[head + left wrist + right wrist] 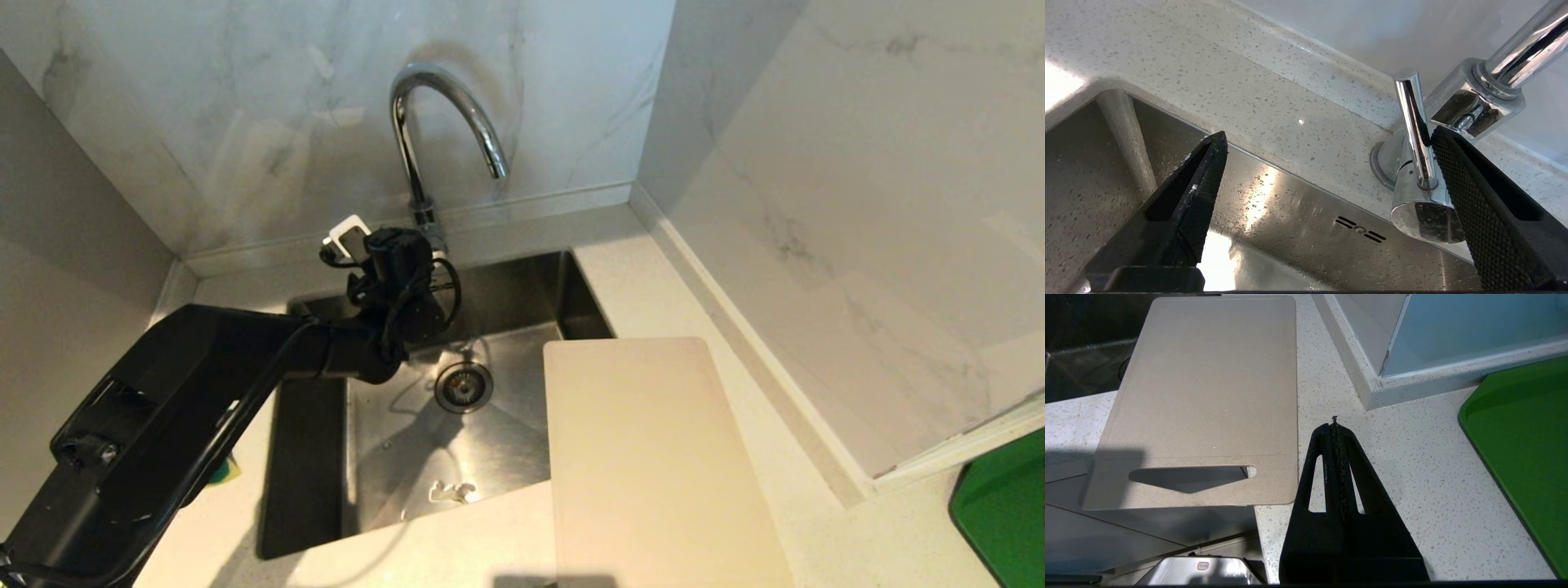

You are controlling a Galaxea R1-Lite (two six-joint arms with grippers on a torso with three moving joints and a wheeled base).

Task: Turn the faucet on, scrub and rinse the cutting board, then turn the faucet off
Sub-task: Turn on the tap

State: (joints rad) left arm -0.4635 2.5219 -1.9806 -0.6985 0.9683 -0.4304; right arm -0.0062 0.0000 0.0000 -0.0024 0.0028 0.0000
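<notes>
**Desk:** What's the biggest thing you've got in sight?

**Me:** The speckled table (1412, 490) and the steel sink (490, 441) sunk into it. Next down, the cutting board (653, 457) lies flat on the table, one long side hanging over the sink's edge. It's just beside my right gripper (1334, 421), well apart from my left one. Its handle slot is at the end nearest the right jaws.

**Desk:** And those jaws?

**Me:** Clenched tight on nothing, tips pressed together above bare table. A green tray (1527, 449) lies on their other side.

**Desk:** Faucet?

**Me:** The faucet (445, 114) rises from the table behind the sink, right at my left gripper (1327, 136). Those jaws are released, spread wide.

**Desk:** Touching anything?

**Me:** The lever (1414, 130) stands upright just inside one finger (1478, 196), against its ribbed pad or nearly so; I can't tell whether they touch. The other finger hangs over the sink wall, well apart from the lever.
</notes>
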